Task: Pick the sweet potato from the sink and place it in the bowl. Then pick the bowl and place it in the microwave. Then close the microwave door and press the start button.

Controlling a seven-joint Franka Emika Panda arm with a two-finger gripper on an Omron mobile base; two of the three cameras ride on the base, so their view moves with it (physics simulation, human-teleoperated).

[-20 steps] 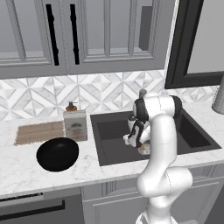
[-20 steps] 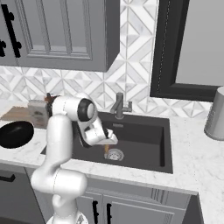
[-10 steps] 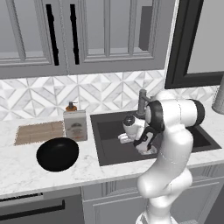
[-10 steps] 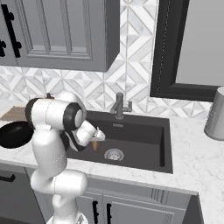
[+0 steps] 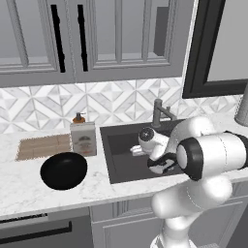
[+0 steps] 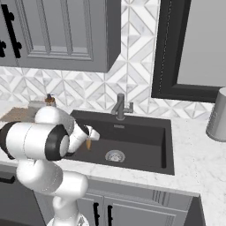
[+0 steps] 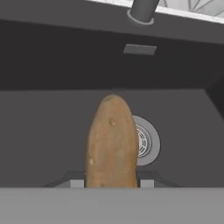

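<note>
A: Where's the sweet potato?
B: Between the jaws, above the sink floor, drain behind it.
A: Bowl?
B: On the surface left of the sink, in front of the mat; soap bottle between mat and sink, faucet at the back rim.

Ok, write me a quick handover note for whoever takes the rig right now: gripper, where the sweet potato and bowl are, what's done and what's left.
Gripper: shut on the sweet potato, held above the sink floor near the drain.
Bowl: empty, on the counter left of the sink, in front of the soap bottle and woven mat.
Done: sweet potato picked up.
Left: place it in the bowl, put the bowl in the microwave, close the door, press start.
</note>
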